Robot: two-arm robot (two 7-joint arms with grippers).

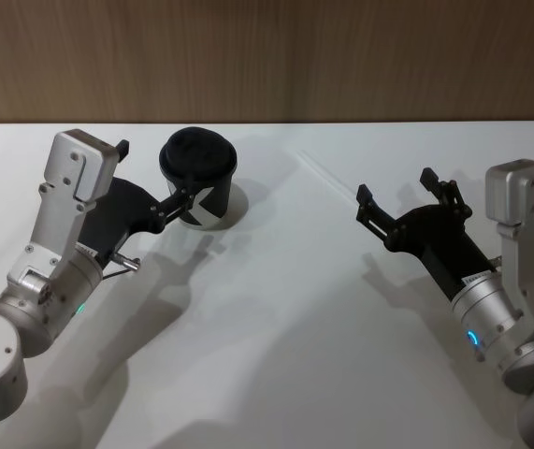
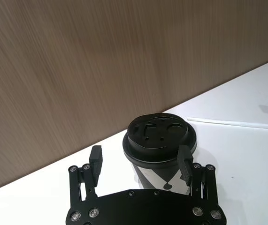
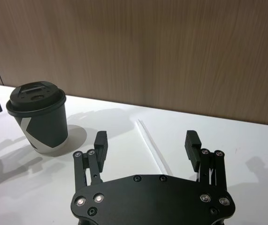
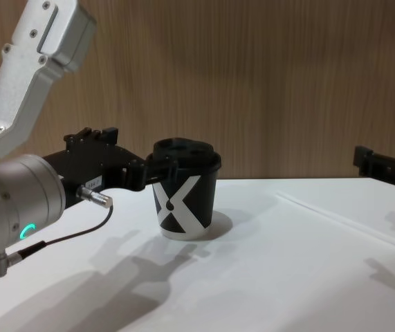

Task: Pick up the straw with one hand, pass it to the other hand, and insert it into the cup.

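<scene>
My left pincer is spread wide and holds nothing. One finger sits in front of the cup, and I cannot tell whether it touches. My right pincer is also wide open and empty, above the counter near the straw. The straw lies flat to the cup's right, faint against the white surface.

One cup, one straw, two pincers: left pincer, right pincer.

A white table meets a wood-grain brown wall, with soft shadows on it.
</scene>
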